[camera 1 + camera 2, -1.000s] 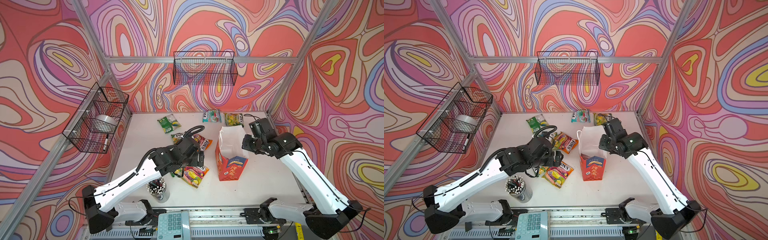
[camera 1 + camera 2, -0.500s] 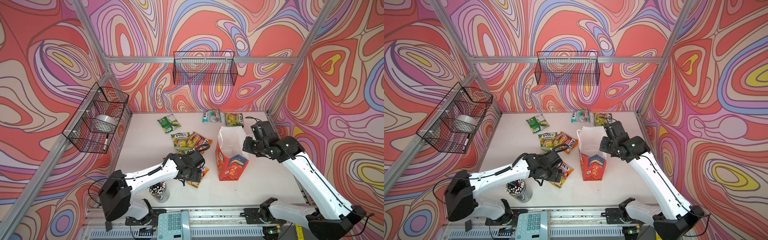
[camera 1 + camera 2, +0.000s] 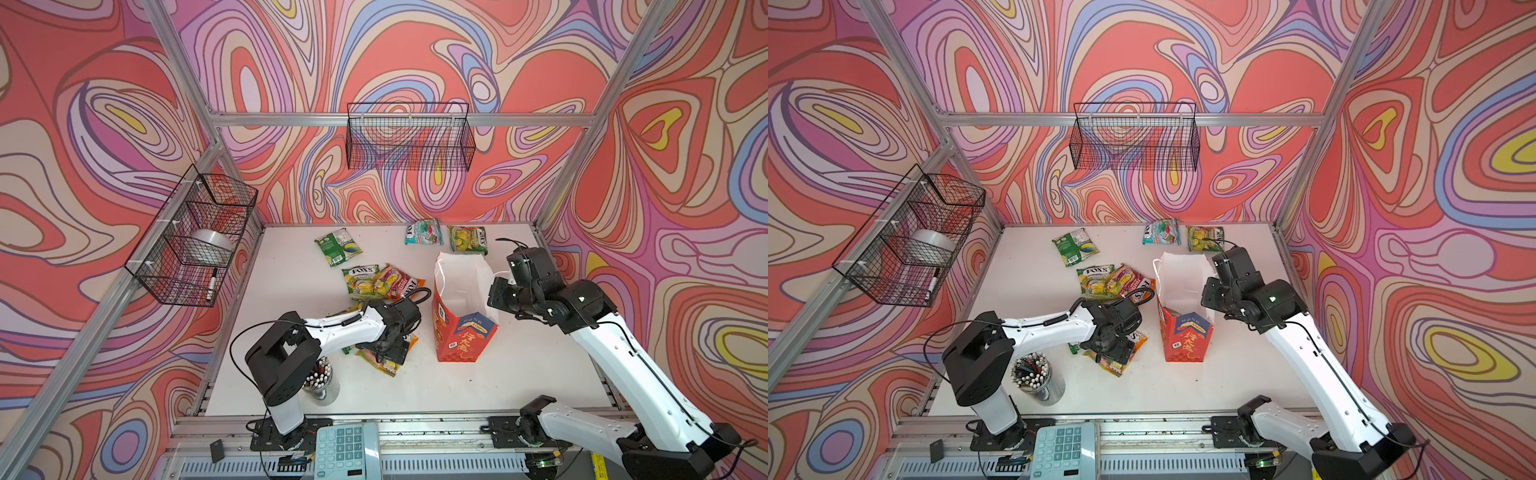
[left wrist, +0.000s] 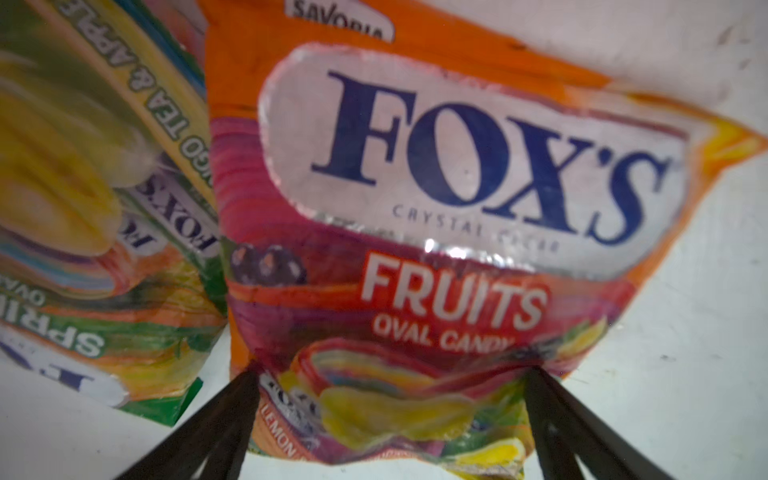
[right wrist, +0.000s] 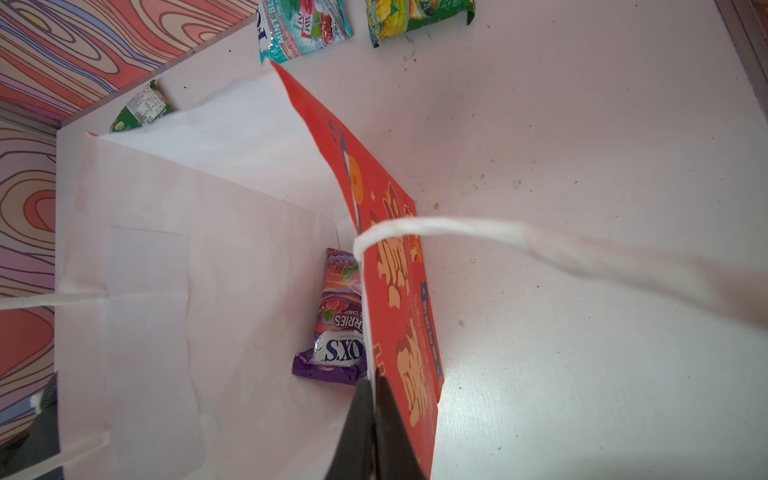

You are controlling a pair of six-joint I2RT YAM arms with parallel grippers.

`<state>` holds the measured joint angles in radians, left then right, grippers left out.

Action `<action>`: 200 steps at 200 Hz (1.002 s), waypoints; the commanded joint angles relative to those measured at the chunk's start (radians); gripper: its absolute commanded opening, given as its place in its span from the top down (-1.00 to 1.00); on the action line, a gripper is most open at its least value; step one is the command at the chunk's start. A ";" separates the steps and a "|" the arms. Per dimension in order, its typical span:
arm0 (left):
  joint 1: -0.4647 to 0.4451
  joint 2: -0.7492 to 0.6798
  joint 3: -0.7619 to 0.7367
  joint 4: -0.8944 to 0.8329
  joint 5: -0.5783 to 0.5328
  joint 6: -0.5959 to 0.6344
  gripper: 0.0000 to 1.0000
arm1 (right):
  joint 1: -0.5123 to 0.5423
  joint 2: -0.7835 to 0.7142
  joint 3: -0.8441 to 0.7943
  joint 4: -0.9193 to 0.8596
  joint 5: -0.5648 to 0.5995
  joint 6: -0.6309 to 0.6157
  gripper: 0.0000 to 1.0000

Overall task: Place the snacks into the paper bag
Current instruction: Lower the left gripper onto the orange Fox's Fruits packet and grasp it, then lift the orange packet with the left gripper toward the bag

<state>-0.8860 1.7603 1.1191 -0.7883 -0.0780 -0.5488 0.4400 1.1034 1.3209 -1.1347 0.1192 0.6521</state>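
Pouches [image 4: 83,208] crowd the orange pouch [image 4: 415,166] under the open left gripper [image 4: 392,370], while the right gripper [image 5: 374,382] clamps the paper bag [image 5: 166,249].

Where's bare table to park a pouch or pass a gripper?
Free: strip between the green pouch and the side wall; front band from the pen cup past the paper bag to the right arm's base. Crowded: mid-table, where the left gripper stands open over piled Fox's pouches beside the bag; a teal pouch and a yellow-green pouch line the back edge.
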 commanded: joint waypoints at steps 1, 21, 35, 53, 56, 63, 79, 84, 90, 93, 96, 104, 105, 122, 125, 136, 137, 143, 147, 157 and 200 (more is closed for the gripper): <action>0.012 0.053 0.015 0.035 0.024 0.050 -1.00 | 0.004 -0.013 -0.018 -0.019 -0.003 0.003 1.00; 0.013 0.071 -0.003 0.051 0.033 0.033 -1.00 | 0.003 -0.017 -0.017 -0.017 -0.003 0.003 1.00; 0.013 0.069 -0.026 0.067 0.027 0.012 -0.93 | 0.004 -0.019 -0.018 -0.017 -0.003 0.003 1.00; 0.013 0.070 -0.051 0.084 0.026 -0.020 -0.78 | 0.005 -0.022 -0.019 -0.013 -0.011 0.003 1.00; 0.013 0.070 -0.054 0.087 0.026 -0.024 -0.76 | 0.005 -0.022 -0.019 -0.013 -0.014 0.003 1.00; 0.013 0.069 -0.064 0.093 0.027 -0.037 -0.70 | 0.004 -0.023 -0.017 -0.011 -0.019 0.003 1.00; 0.012 0.057 -0.090 0.112 0.022 -0.064 -0.57 | 0.003 -0.025 -0.011 -0.012 -0.023 0.001 1.00; 0.013 0.051 -0.098 0.121 0.023 -0.071 -0.51 | 0.005 -0.026 -0.008 -0.011 -0.024 0.001 1.00; 0.013 0.046 -0.107 0.128 0.020 -0.081 -0.46 | 0.005 -0.028 -0.006 -0.011 -0.024 -0.001 1.00; 0.013 0.042 -0.110 0.131 0.020 -0.084 -0.43 | 0.005 -0.029 -0.007 -0.011 -0.025 -0.001 1.00; 0.012 0.041 -0.114 0.133 0.020 -0.088 -0.40 | 0.004 -0.031 -0.007 -0.011 -0.027 -0.002 1.00; 0.013 0.034 -0.119 0.139 0.013 -0.100 -0.34 | 0.004 -0.033 -0.011 -0.008 -0.032 -0.004 1.00; 0.012 0.034 -0.121 0.139 0.013 -0.102 -0.33 | 0.004 -0.033 -0.011 -0.008 -0.032 -0.004 1.00; 0.013 0.016 -0.138 0.153 0.003 -0.127 -0.20 | 0.006 -0.036 -0.024 0.001 -0.044 -0.006 1.00; 0.013 0.012 -0.141 0.155 0.002 -0.132 -0.19 | 0.004 -0.037 -0.027 0.004 -0.048 -0.005 1.00; 0.012 -0.004 -0.153 0.169 -0.002 -0.148 -0.08 | 0.004 -0.040 -0.039 0.013 -0.058 -0.005 1.00; 0.012 -0.006 -0.155 0.170 -0.002 -0.149 -0.07 | 0.004 -0.040 -0.041 0.014 -0.060 -0.005 1.00; 0.010 -0.016 -0.162 0.179 -0.003 -0.159 -0.03 | 0.005 -0.043 -0.047 0.018 -0.065 -0.004 1.00; 0.011 -0.025 -0.167 0.185 -0.003 -0.166 0.00 | 0.005 -0.044 -0.049 0.022 -0.068 -0.006 1.00; 0.010 -0.047 -0.177 0.196 -0.011 -0.187 0.02 | 0.004 -0.049 -0.055 0.025 -0.075 -0.006 1.00; -0.019 -0.128 -0.176 0.218 -0.029 -0.259 0.18 | 0.005 -0.075 -0.079 0.045 -0.091 -0.016 1.00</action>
<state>-0.8875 1.6581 0.9558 -0.5728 -0.0689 -0.7364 0.4400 1.0527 1.2705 -1.1015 0.0547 0.6479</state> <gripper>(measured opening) 0.436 0.047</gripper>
